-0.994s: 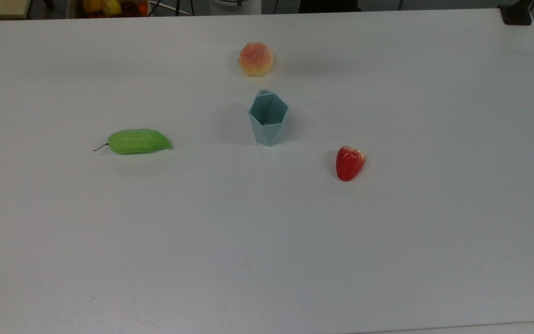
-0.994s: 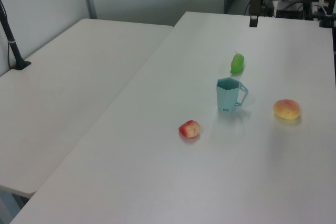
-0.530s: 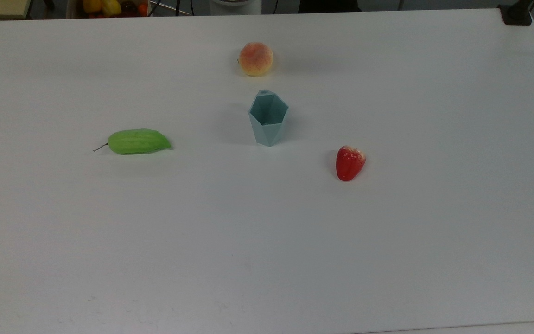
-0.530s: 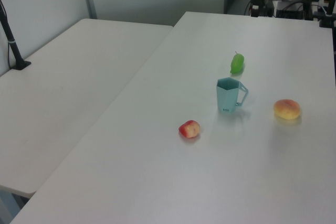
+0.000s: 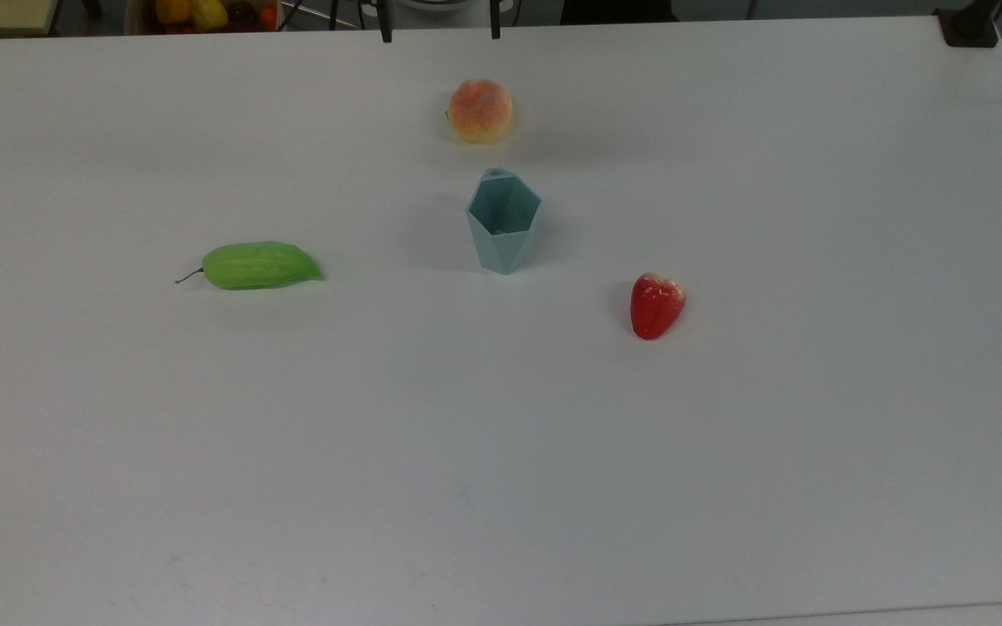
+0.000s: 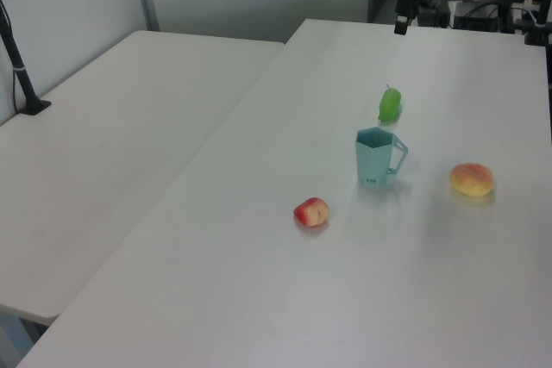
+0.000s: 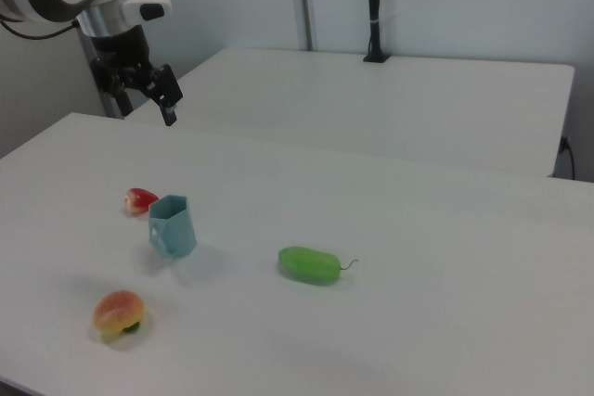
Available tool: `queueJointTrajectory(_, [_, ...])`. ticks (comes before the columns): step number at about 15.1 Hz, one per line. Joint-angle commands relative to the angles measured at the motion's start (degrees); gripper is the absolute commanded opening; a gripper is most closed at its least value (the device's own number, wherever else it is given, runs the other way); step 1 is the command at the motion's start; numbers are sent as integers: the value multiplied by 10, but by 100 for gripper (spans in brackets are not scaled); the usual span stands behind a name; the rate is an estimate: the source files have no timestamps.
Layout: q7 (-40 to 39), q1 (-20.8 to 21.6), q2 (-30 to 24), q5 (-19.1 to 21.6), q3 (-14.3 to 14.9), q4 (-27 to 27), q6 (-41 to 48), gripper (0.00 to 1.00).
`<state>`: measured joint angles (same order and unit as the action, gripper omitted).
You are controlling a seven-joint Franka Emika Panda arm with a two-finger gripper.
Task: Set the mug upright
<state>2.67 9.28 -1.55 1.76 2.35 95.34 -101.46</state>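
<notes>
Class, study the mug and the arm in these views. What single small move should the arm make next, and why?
Probably none toward the mug: it already stands on its base on the table, rim up, apart from the peach. The gripper hangs high and far from it, jaws open, so I would simply lift the gripper away.

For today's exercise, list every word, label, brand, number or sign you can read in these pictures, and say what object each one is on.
Nothing here can be read.
The mug has a small dark mark low on its side in the left view, too small to make out.
The peach, the green fruit, the red fruit and the table carry no text.
</notes>
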Motion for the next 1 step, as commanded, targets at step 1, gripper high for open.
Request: queueJointTrajectory(1, [-11,11,-4,14,13,10,-12,100])
